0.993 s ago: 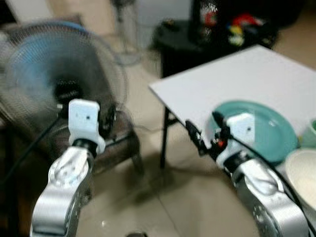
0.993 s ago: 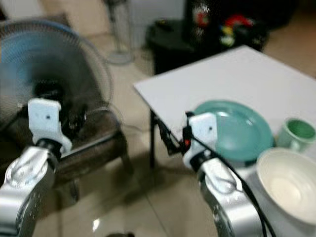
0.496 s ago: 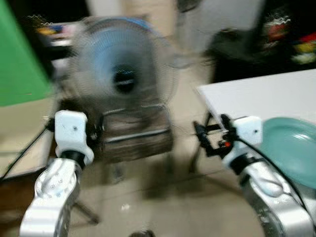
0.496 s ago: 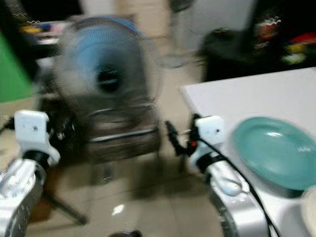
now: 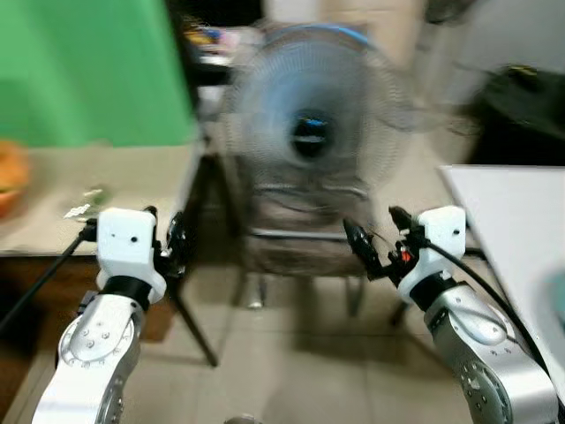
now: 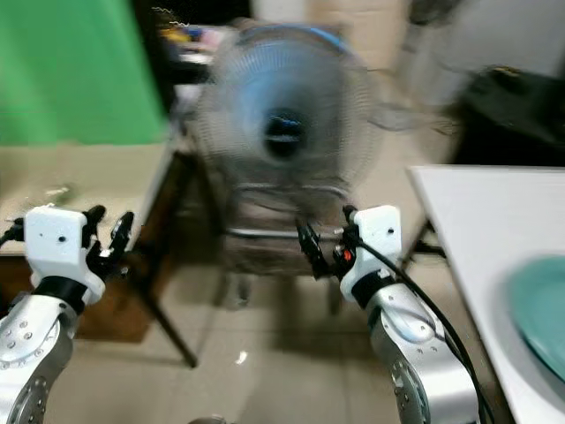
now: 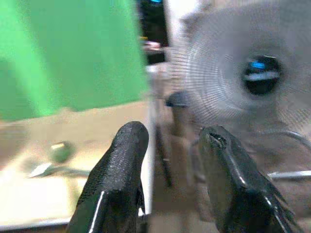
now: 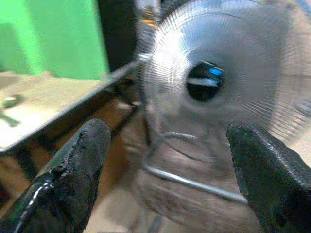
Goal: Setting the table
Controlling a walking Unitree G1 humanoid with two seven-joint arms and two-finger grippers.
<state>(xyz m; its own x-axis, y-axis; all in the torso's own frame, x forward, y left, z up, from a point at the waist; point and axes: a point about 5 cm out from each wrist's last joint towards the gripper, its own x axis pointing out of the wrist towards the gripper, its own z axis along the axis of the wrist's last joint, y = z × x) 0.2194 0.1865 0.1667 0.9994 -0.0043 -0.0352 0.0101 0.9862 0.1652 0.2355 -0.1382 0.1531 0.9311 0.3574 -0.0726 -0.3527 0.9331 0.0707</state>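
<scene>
both end effectors, left end effector [image 7: 167, 145] and right end effector [image 8: 170, 155], hang spread and empty; you're mid-turn facing the fan [image 5: 309, 132], teal plate [image 6: 540, 309] on the white desk [image 6: 468, 221] beside you.

A fan [image 5: 311, 141] stands straight ahead on a chair [image 5: 300, 247]. To its left is a low table [image 5: 97, 203] with small items on it, a screen [image 5: 88, 71] behind. On the right is another table [image 6: 468, 230] carrying a plate [image 6: 540, 314]

The fan [image 5: 311, 132] is smeared with blur (the plate [image 6: 543, 311] is cut by the edge).
</scene>
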